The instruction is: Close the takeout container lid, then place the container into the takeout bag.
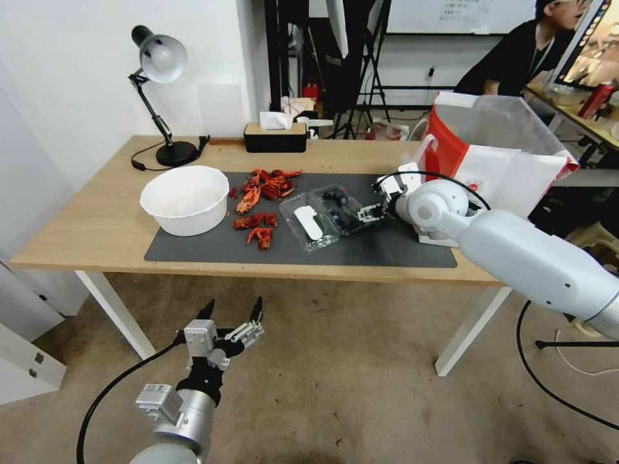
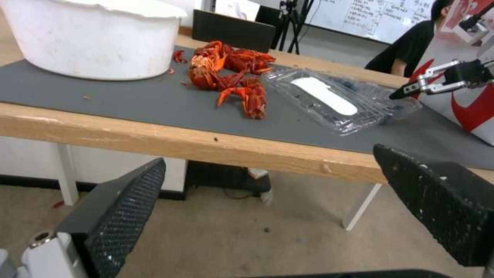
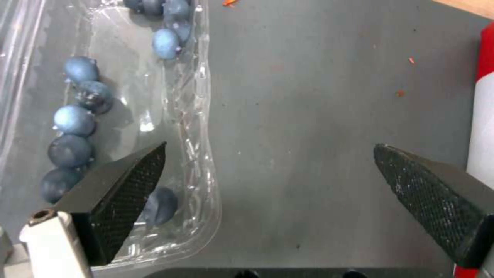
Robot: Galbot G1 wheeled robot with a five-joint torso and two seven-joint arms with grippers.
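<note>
Crayfish beside open takeout container.

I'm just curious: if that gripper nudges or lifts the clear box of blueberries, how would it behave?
Probably flimsy: the clear box has thin, wrinkled walls that would likely flex. It looks light, holding few blueberries, so a push from the open right gripper may slide it. With the lid open, the loose berries could roll out.

The right gripper has one finger covering part of a blueberry in the takeout container, whose far end runs off the frame. Beside the other finger, the takeout bag is cut off.
</note>
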